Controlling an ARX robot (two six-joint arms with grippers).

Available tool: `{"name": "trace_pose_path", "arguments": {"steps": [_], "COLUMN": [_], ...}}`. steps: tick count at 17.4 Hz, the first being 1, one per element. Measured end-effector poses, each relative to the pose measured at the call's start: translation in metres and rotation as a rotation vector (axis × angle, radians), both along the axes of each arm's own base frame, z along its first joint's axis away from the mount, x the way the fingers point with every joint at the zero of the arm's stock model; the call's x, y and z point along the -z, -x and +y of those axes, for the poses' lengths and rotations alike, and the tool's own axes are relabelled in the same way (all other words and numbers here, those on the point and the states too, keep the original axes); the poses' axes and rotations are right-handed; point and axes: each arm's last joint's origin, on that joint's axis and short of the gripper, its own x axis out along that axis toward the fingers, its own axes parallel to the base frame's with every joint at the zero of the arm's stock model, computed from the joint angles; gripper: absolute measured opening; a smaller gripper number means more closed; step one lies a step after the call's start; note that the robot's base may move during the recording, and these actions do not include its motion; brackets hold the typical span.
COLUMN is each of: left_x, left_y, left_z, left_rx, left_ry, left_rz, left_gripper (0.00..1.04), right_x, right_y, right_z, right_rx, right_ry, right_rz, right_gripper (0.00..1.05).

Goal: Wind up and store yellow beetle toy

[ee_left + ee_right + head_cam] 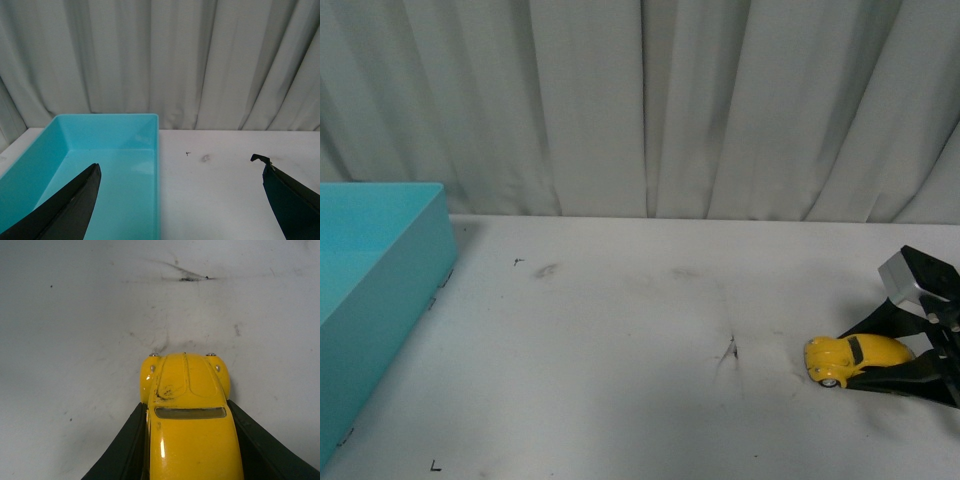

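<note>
The yellow beetle toy (853, 359) rests on the white table at the right, its nose pointing left toward the table's middle. My right gripper (865, 366) is shut on it, one black finger on each flank. In the right wrist view the yellow beetle toy (187, 410) fills the lower centre, and the black fingers (125, 445) press its sides. My left gripper (181, 172) is open with nothing between its fingers. It hangs over the edge of the teal box (125, 145). The left arm does not show in the front view.
The teal box (380, 290) stands at the table's left edge, open on top, with nothing visible inside. A dark scuff (729, 350) marks the tabletop just left of the toy. Grey curtains hang behind the table.
</note>
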Motion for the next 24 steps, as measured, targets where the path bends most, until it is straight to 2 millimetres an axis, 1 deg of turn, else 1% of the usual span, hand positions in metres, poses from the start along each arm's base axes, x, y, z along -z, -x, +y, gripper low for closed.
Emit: {"name": "trace_pose_path", "arguments": {"steps": [6, 10, 12, 13, 16, 18, 20, 24], "left_x": [0.0, 0.0, 0.0, 0.0, 0.0, 0.0, 0.0, 0.0], "left_y": [0.0, 0.0, 0.0, 0.0, 0.0, 0.0, 0.0, 0.0], "left_z": [0.0, 0.0, 0.0, 0.0, 0.0, 0.0, 0.0, 0.0], "left_rx": [0.0, 0.0, 0.0, 0.0, 0.0, 0.0, 0.0, 0.0], "left_ry": [0.0, 0.0, 0.0, 0.0, 0.0, 0.0, 0.0, 0.0], "left_rz": [0.0, 0.0, 0.0, 0.0, 0.0, 0.0, 0.0, 0.0], "left_gripper": [0.98, 0.98, 0.98, 0.98, 0.98, 0.98, 0.98, 0.98], "right_x": [0.002, 0.001, -0.001, -0.001, 0.002, 0.002, 0.002, 0.002], "right_y": [0.03, 0.041, 0.042, 0.041, 0.045, 0.045, 0.045, 0.044], "right_z": [-0.034, -0.053, -0.055, -0.055, -0.053, -0.053, -0.053, -0.054], "right_rx": [0.079, 0.132, 0.136, 0.134, 0.129, 0.129, 0.129, 0.129], "right_ry": [-0.009, -0.008, -0.005, -0.005, 0.018, 0.017, 0.018, 0.019], "right_rz": [0.039, 0.075, 0.078, 0.075, 0.098, 0.097, 0.095, 0.09], "right_gripper": [0.42, 0.42, 0.42, 0.47, 0.8, 1.0, 0.98, 0.98]}}
